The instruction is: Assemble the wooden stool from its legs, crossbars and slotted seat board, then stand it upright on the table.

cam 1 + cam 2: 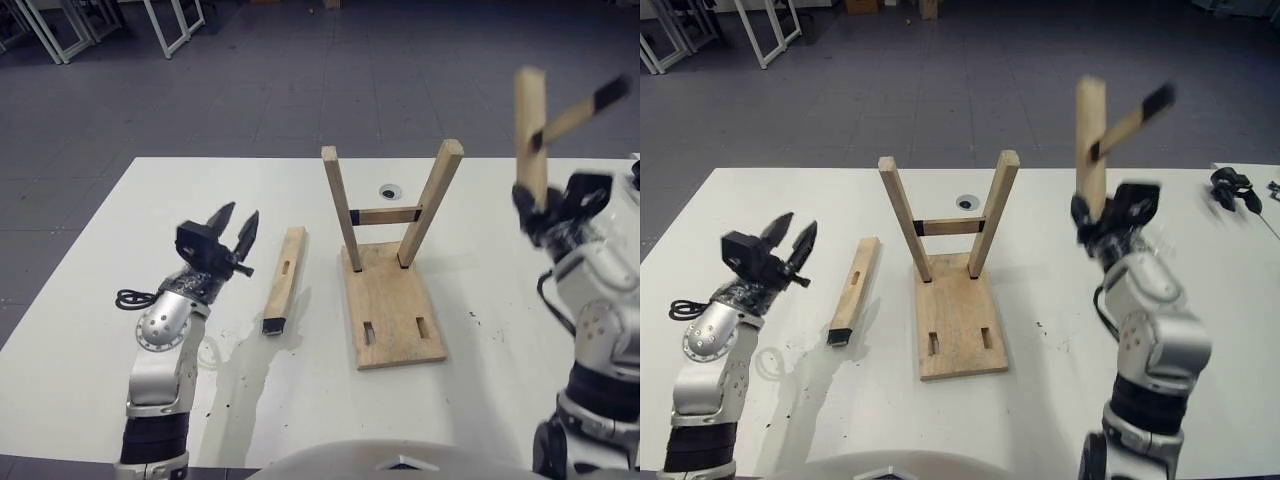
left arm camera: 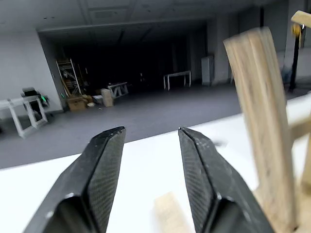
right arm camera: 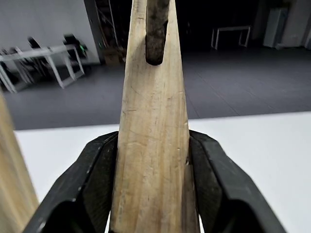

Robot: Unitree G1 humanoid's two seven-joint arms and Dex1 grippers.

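Tabletop white under seat board, grey floor beyond; left gripper spread empty, right gripper clamped on leg.

Count so far: four legs, namely the left upright leg, the right upright leg, a loose leg lying on the left, and a raised leg on the right. Two crossbars: a level crossbar and a slanted crossbar. One seat board with two empty slots.
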